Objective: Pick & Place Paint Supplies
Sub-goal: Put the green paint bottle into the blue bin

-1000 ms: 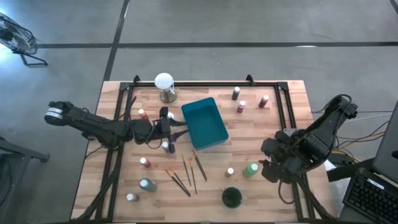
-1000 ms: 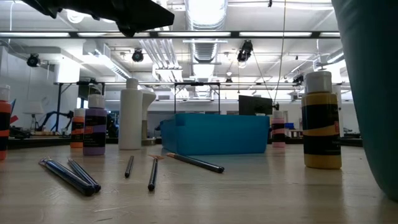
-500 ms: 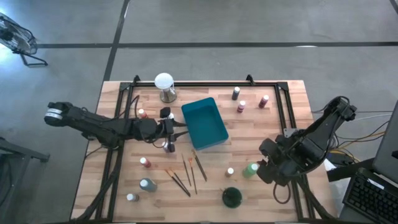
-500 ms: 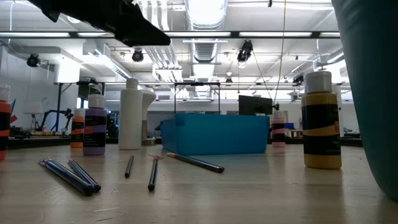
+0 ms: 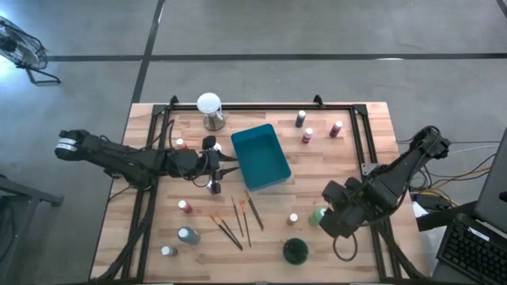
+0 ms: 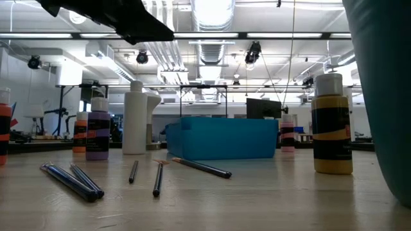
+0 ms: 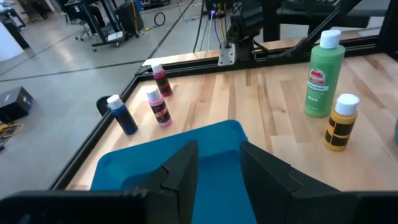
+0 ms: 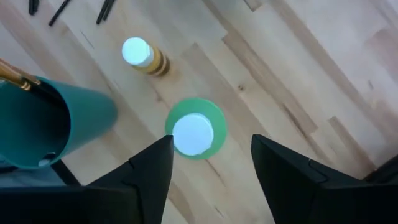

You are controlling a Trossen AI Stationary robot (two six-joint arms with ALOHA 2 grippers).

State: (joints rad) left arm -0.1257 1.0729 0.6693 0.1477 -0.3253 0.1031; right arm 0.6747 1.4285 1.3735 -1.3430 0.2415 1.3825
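Observation:
My right gripper [image 8: 211, 155] points down, open, above a large green bottle [image 8: 194, 134] that stands upright on the table near the front right [image 5: 318, 214]. Its fingers stand on either side of the white cap without touching it. My left gripper [image 7: 219, 165] reaches in nearly level from the left, open, with nothing between its fingers. It stops just short of the teal tray [image 5: 260, 157]. Several brushes [image 5: 238, 220] lie on the wood in front of the tray. A yellow bottle [image 5: 293, 218] stands left of the green one.
A dark teal cup [image 5: 295, 251] holding brushes stands at the near edge. Three small bottles [image 5: 307, 134] stand at the far right and a few more [image 5: 184, 206] at the near left. A purple bottle [image 5: 212, 186] stands under my left arm. The white globe [image 5: 209, 107] is at the back.
My right gripper has moved down and toward the table's left, from beside the green bottle to over it. My left gripper has stayed by the tray and tipped slightly downward.

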